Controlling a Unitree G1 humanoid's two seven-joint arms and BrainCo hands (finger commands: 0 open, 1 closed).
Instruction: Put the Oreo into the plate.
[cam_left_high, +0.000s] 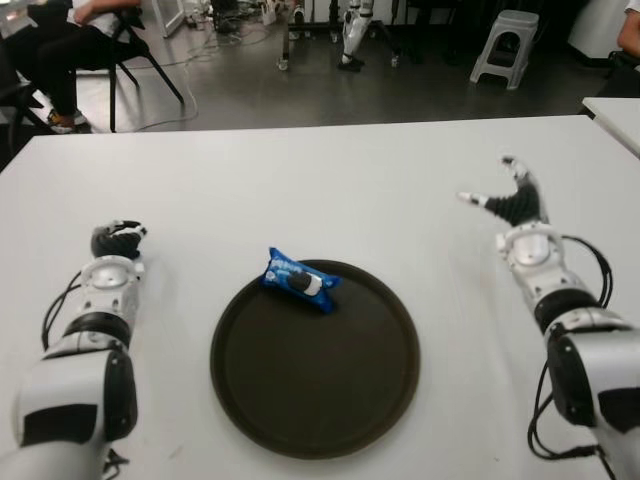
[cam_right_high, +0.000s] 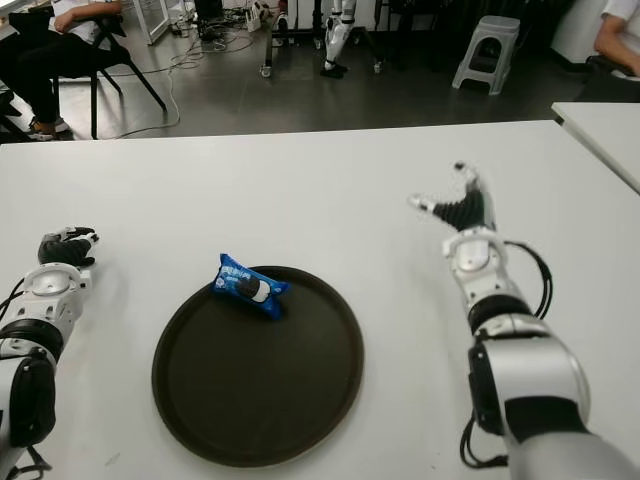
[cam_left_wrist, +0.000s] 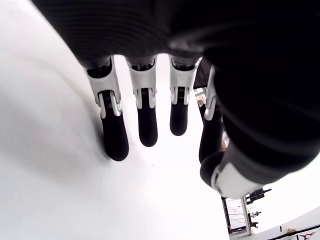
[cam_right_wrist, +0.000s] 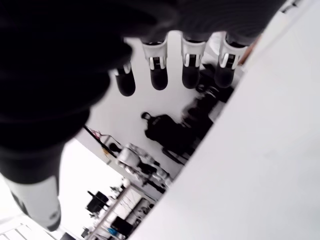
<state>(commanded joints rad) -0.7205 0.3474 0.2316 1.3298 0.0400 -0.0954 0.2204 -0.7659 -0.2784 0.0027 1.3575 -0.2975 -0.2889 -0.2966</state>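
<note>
A blue Oreo packet (cam_left_high: 300, 281) lies across the far left rim of the dark round plate (cam_left_high: 318, 410), partly inside it and partly over the edge. No hand touches it. My right hand (cam_left_high: 495, 185) is to the right of the plate and farther back, raised off the white table (cam_left_high: 300, 180), thumb and fingers spread and holding nothing; the right wrist view shows its fingertips (cam_right_wrist: 159, 80) straight with nothing between them. My left hand (cam_left_high: 118, 240) shows to the left of the plate, its fingers (cam_left_wrist: 145, 130) relaxed over the table and holding nothing.
Beyond the table's far edge are a seated person on a chair (cam_left_high: 70, 50) at the back left, a grey stool (cam_left_high: 505, 45) and another robot's legs (cam_left_high: 355, 35). A second white table (cam_left_high: 615, 115) shows at the right.
</note>
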